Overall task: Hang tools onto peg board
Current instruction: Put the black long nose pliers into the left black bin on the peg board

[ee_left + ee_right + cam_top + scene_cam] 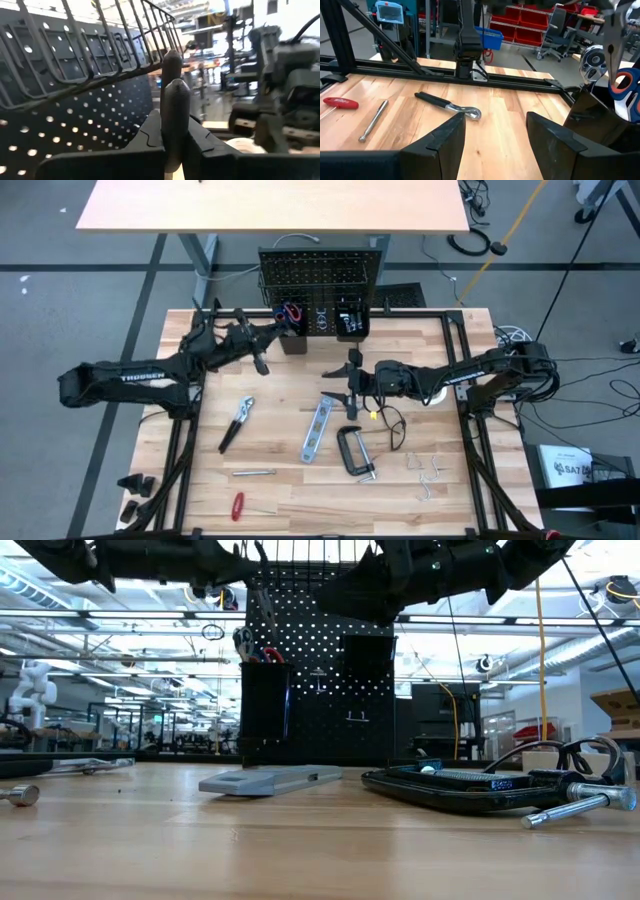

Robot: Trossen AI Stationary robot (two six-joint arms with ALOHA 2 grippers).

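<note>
Tools lie flat on the pale wooden table [290, 510] because they wait to be picked up. The upright black peg board with small holes [320, 275] stands at the top middle of the high view. One of its two black box bins [292, 332] already holds red-handled scissors [290, 311], so that job looks done.

The left gripper [262, 366] sits in the upper left of the middle, just beside the bin. Its two fingers [172, 100] are pressed together with a dark object between them. I think it is moving.

The right gripper [352, 380] hangs in the middle of the high view, above the table. Its fingers [445, 140] are spread apart and hold nothing. It may be getting ready to grab a tool.

Count on the table: one pair of black-handled pliers [235, 423], one blue and silver level [317, 430], one black C-clamp [355, 452], one thin silver wrench [254, 473], one red-handled screwdriver [238, 505]. A few small silver hooks [428, 474] lie at the lower right; I cannot count them surely.
</note>
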